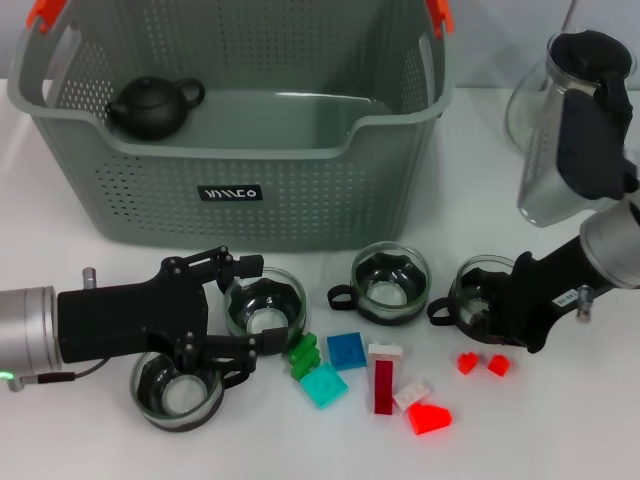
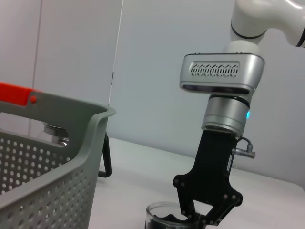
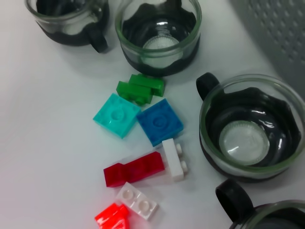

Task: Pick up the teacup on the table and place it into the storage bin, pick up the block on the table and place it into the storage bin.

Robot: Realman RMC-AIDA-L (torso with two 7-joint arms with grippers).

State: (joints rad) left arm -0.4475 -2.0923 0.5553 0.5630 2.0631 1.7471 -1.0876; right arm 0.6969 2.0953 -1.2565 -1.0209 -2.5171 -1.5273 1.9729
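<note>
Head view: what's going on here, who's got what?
Two arms are working among four glass teacups and scattered blocks in front of the storage bin, which holds only a dark teapot. The left end effector, open, hovers above one teacup. The right end effector is at the rightmost teacup, gripping it. No cup is lifted, and a glass kettle stands at right.

Four glass teacups stood on the table in front of one grey-green storage bin. One dark teapot sat inside the bin, and one glass teapot stood off to the right. The blocks numbered nine in the head view: one green, one turquoise, one blue, one dark red, two white and three bright red
</note>
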